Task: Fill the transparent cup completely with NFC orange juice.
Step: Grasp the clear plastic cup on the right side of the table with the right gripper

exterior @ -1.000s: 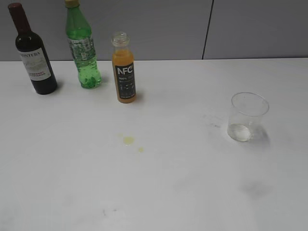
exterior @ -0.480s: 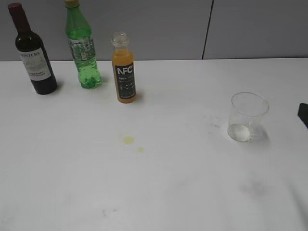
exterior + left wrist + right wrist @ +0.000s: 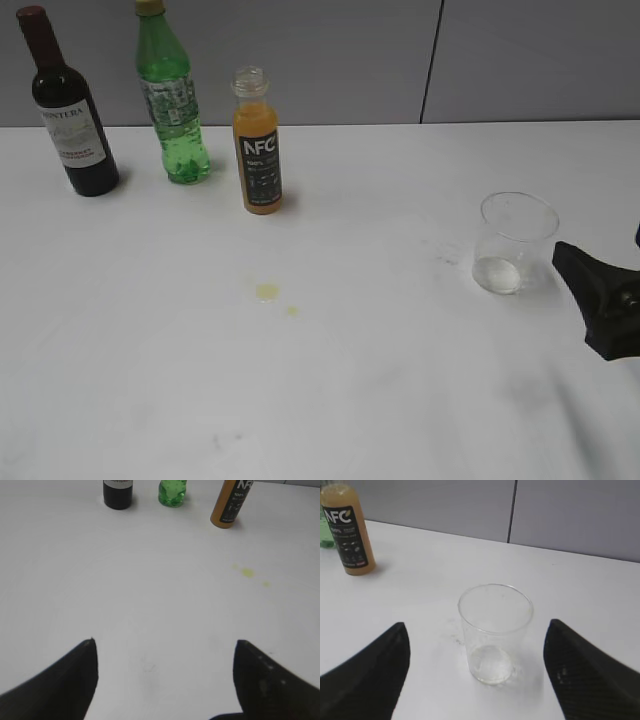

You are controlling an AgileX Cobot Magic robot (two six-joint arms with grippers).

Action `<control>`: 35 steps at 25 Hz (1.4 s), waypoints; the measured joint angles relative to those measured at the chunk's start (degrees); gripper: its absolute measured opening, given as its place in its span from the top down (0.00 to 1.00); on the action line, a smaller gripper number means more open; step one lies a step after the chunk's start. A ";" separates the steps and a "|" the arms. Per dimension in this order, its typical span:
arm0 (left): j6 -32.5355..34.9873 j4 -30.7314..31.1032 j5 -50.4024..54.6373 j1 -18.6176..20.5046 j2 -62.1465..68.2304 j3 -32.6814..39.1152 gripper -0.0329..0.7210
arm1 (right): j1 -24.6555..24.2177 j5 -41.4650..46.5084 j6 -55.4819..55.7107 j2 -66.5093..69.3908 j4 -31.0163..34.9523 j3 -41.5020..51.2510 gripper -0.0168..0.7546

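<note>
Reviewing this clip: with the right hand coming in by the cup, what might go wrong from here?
1. The empty transparent cup stands unheld in front of the wide-open fingers of the right hand; an off-centre closing might tip it or push it away.
2. The NFC orange juice bottle appears uncapped, so a clumsy grasp by the left hand could slosh juice.
3. Yellowish drops already mark the table; pouring may add more.

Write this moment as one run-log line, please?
stage: approach | right gripper: open, facing transparent cup, not touching | cup: upright, empty | NFC orange juice: untouched | left gripper: open, empty
</note>
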 joint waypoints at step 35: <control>0.00 0.34 0.00 0.00 0.00 0.00 0.17 | 0.00 -21.98 1.70 26.70 5.07 3.10 0.15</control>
